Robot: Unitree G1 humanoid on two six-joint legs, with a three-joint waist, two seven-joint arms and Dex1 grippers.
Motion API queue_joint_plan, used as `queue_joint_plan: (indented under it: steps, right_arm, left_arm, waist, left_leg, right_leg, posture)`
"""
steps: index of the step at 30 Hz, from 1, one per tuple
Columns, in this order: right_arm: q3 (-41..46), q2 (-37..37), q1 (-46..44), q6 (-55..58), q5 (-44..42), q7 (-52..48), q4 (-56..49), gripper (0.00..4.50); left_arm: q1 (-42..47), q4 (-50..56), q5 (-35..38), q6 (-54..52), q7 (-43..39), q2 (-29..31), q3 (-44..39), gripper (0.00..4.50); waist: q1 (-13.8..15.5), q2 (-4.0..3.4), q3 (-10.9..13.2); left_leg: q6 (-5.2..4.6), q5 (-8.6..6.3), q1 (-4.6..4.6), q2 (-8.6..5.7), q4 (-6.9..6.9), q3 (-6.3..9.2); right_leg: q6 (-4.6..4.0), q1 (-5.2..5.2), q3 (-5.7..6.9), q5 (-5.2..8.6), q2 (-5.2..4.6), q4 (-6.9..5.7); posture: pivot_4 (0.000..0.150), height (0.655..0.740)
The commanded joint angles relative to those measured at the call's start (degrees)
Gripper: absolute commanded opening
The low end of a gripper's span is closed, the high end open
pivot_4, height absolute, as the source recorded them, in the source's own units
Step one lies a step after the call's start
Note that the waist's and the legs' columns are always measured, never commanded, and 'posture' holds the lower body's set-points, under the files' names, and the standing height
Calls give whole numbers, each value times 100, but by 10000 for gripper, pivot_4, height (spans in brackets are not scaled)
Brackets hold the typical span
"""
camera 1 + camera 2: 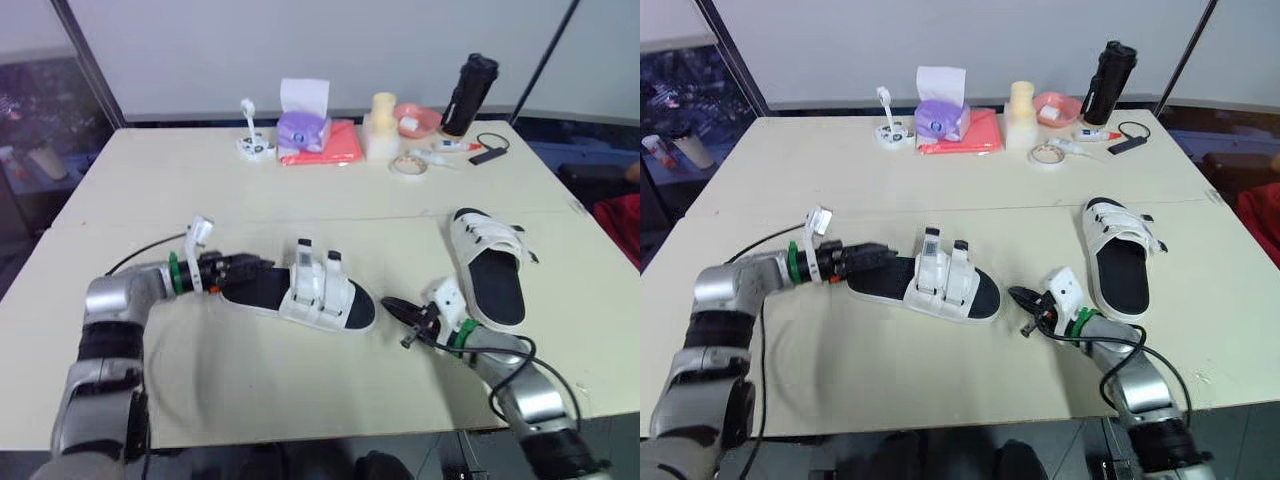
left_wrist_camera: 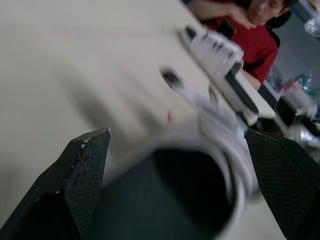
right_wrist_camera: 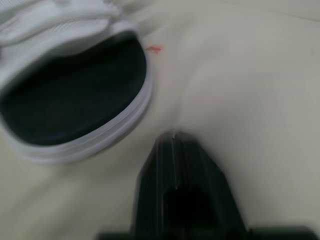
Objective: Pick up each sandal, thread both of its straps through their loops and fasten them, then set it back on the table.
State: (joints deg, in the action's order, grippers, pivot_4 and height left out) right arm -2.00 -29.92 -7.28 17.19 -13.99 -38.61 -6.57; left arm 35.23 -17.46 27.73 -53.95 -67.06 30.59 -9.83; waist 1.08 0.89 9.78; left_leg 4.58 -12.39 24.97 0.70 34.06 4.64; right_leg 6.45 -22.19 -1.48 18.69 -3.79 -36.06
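left end effector point(image 1: 252, 272) spread wide astride near sandal point(image 1: 322, 297) heel, contact unclear, heel edge hidden, right end effector point(image 1: 392, 307) closed, empty, beside its toe, far sandal point(image 1: 488, 262) straps indistinct

Cream table point(image 1: 300, 190) before a pale wall point(image 1: 350, 40), dark glass point(image 1: 40, 100) on the left

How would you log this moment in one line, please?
focus: near sandal | left gripper: open around heel | right gripper: shut, near toe | straps: upright, unfastened | other sandal: on table
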Motion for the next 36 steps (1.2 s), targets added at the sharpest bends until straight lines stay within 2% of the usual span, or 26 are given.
queue_joint_plan:
  steps: [1,5,10,16,20,23,30,34,36]
  right_arm:
    - [422,-478,178,603,-231,-126,-650,0]
    - [850,-967,252,1096,-569,-332,-1141,0]
    - [1237,-1241,277,1726,-1017,-375,-1778,0]
    - [1664,-1414,367,2529,-1645,-283,-2720,0]
    - [2040,-1534,432,3098,-2284,-224,-3285,0]
    - [2255,-1599,451,3469,-2744,-128,-3644,0]
    - [2351,-1731,553,3723,-3134,111,-3938,0]
    - [2269,-1786,602,3607,-3012,103,-3770,0]
    - [2159,-1751,542,3469,-2859,134,-3565,0]
  left_arm:
    - [-292,1113,544,-575,189,102,-63,44505]
    - [-517,1540,849,-827,404,-48,39,44505]
    - [-392,1356,921,-690,528,-332,301,44505]
    - [94,297,619,-129,449,-718,793,44505]
    - [553,-531,619,36,468,-1071,795,44505]
    - [745,-860,638,82,452,-1195,761,36029]
    - [801,-771,703,-38,371,-1252,851,1325]
    - [987,-735,986,-376,722,-1497,553,169]
    - [1287,-849,1143,-175,1450,-1968,51,169]
  waist:
    - [-6,-27,36]
    - [-50,-45,108]
    - [-110,-37,120]
    - [-64,-35,122]
    - [-21,-34,122]
    - [-40,-31,124]
    - [-59,-21,129]
    - [-36,-21,129]
    - [-21,-19,131]
  left_leg:
    - [-1,2,23,-5,12,3]
    - [-14,11,19,-12,15,9]
    - [-14,15,14,-3,15,8]
    - [-10,18,14,-4,22,6]
    - [-12,17,14,-7,50,10]
    - [-22,11,19,-9,96,12]
    - [-23,11,17,-7,108,13]
    - [-23,11,17,-8,115,13]
    - [-23,11,19,-8,117,13]
  right_leg:
    - [-1,-21,1,-1,0,-9]
    - [-13,-20,8,-10,5,-20]
    - [-14,-24,9,-11,17,-33]
    - [-13,-21,9,-10,18,-36]
    - [-13,-12,16,-10,17,-54]
    - [-9,-9,16,-8,16,-88]
    - [-8,-13,13,-8,19,-113]
    - [-8,-11,13,-8,18,-116]
    - [-8,-11,13,-8,18,-116]
  posture:
    - [1500,7400]
    - [1500,7400]
    - [1500,7400]
    - [1500,7400]
    - [1500,7400]
    - [1500,7400]
    - [1500,7400]
    - [1500,7400]
    - [1500,7400]
